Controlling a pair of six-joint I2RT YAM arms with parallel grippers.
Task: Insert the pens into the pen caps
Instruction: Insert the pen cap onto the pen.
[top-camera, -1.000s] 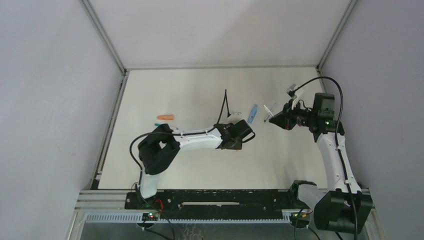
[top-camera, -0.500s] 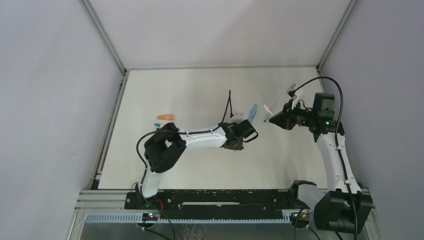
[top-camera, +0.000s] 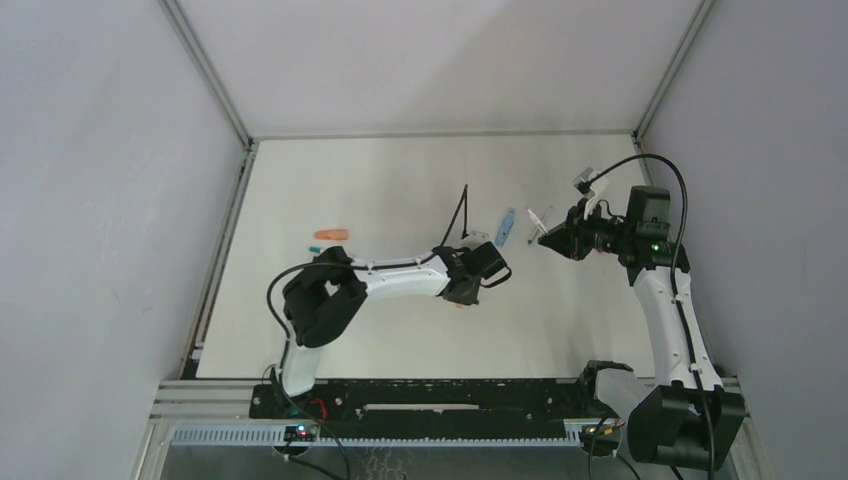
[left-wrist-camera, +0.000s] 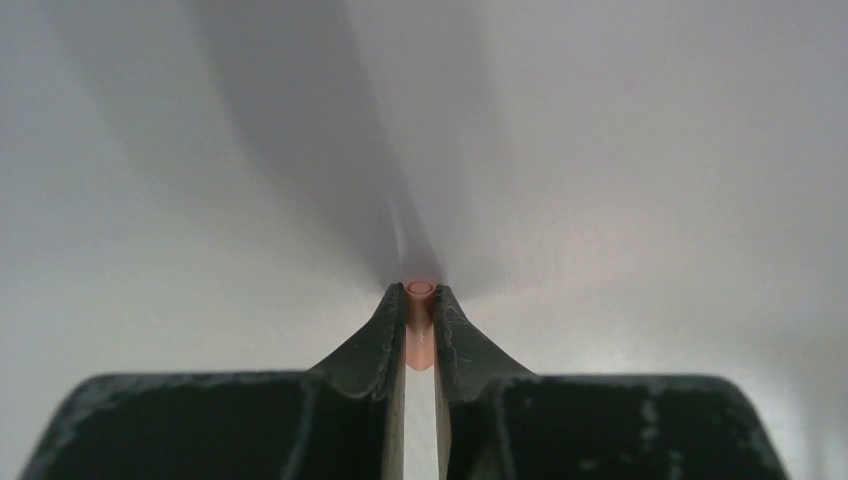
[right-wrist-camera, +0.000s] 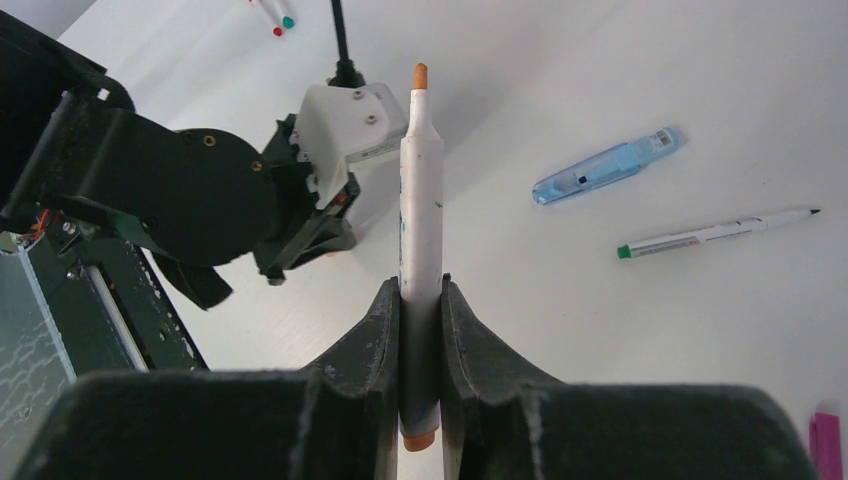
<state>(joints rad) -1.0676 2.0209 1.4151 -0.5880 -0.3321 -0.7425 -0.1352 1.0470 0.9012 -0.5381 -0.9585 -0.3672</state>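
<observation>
Cap status: short salmon-orange plastic cap (left-wrist-camera: 419, 340) is pinched between the two dark fingers of the left gripper (left-wrist-camera: 420, 298), open end facing the wrist camera. Only its rim and a strip of its side show; the fingers hide the rest. White table (left-wrist-camera: 650, 150) lies right behind it, and I cannot tell if the cap touches it. In the top view the left gripper sits near the long light blue plastic tool (top-camera: 506, 228), on the side toward the arm bases. The wrist covers the grip there, and only an orange speck shows under it.

Right gripper (right-wrist-camera: 420, 292) is clamped on a white-barrelled marker pen with an orange tip (right-wrist-camera: 421, 180), to the right of the light blue tool. Tip points toward the back of the table, and the tail end pokes out behind the fingers. It is held well above the table. In the top view this pen is too small to make out.

On the table:
- Thin white pen with a green end (right-wrist-camera: 715, 232) lies near the light blue tool, on the right-gripper side.
- Magenta cap (right-wrist-camera: 826, 440) is cut off at the frame edge, closer to the right wrist camera than the light blue tool.
- Two pens with red and teal ends (right-wrist-camera: 275, 15) are cut off at the top of the right wrist view, well left of the light blue tool.
- Small orange item (top-camera: 331, 235), far left of the light blue tool, is too small to identify.
</observation>
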